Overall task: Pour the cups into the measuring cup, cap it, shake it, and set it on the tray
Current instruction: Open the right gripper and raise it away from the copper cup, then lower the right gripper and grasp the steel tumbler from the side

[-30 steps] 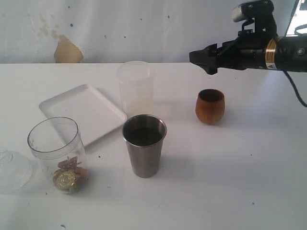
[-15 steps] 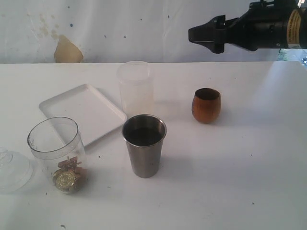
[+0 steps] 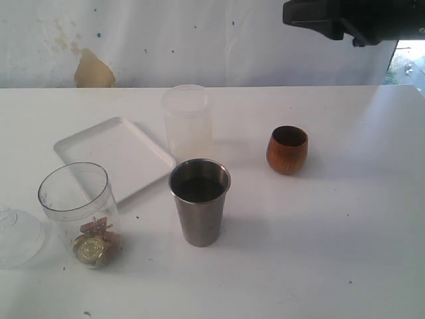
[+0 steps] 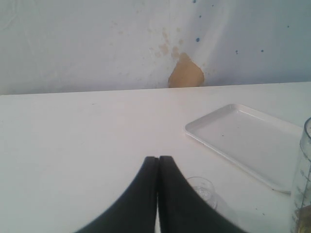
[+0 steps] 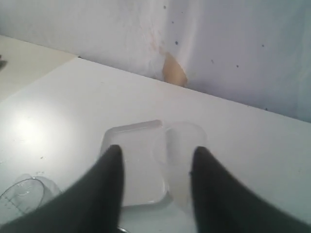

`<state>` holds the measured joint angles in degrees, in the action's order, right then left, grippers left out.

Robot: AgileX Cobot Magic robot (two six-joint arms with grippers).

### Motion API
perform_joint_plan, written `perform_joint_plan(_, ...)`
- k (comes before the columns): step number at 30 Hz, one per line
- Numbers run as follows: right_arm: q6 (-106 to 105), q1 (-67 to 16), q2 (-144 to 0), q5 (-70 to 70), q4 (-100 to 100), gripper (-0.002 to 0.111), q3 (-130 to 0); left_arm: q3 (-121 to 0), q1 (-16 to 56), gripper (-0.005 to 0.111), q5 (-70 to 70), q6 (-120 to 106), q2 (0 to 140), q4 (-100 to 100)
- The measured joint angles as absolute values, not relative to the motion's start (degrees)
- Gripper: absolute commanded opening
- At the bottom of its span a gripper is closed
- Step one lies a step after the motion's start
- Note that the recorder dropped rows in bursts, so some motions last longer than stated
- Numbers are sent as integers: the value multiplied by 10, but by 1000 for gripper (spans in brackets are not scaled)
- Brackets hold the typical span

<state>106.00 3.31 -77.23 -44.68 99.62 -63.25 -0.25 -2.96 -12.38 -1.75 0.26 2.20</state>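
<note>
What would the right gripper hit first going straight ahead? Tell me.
Probably the frosted plastic cylinder, standing by the edge of the white tray; both show inside the open right gripper, but depth is unclear.

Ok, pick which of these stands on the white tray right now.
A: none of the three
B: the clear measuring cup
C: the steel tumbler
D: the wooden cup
A: the tray carries none of them; the steel tumbler, the wooden cup and the measuring cup all stand on the table beside it.
</note>
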Motion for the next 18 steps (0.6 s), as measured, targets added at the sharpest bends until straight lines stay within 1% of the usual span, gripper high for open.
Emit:
perform_joint_plan(2,1055,33,-758,-473,996,0,-632,-2,-30,1,-124,-18,3,22)
perform_joint_plan(8,1069,33,-726,-541,998,0,-629,-2,-30,1,-124,-18,3,22)
perform_joint_plan(10,1073,33,-730,-584,999,1,-618,-2,-30,1,-124,-18,3,22)
perform_joint_plan(11,1073,33,-734,-594,999,12,-615,-2,-30,1,-124,-18,3,22)
perform_joint_plan(12,1073,27,-748,-612,1001,19,-611,-2,-30,1,-124,-18,3,22)
perform_joint_plan(13,1072,22,-755,-617,1001,34,-611,-2,-30,1,-124,-18,3,22)
perform_joint_plan(14,1067,13,-762,-618,1002,46,-610,-2,-30,1,-124,-18,3,22)
perform_joint_plan(15,1065,5,-770,-619,1002,77,-610,-2,-30,1,-124,-18,3,22)
perform_joint_plan(17,1050,-30,-787,-620,1004,101,-610,-2,-30,1,-124,-18,3,22)
perform_joint_plan(18,1017,-58,-795,-624,1004,103,-610,-2,-30,1,-124,-18,3,22)
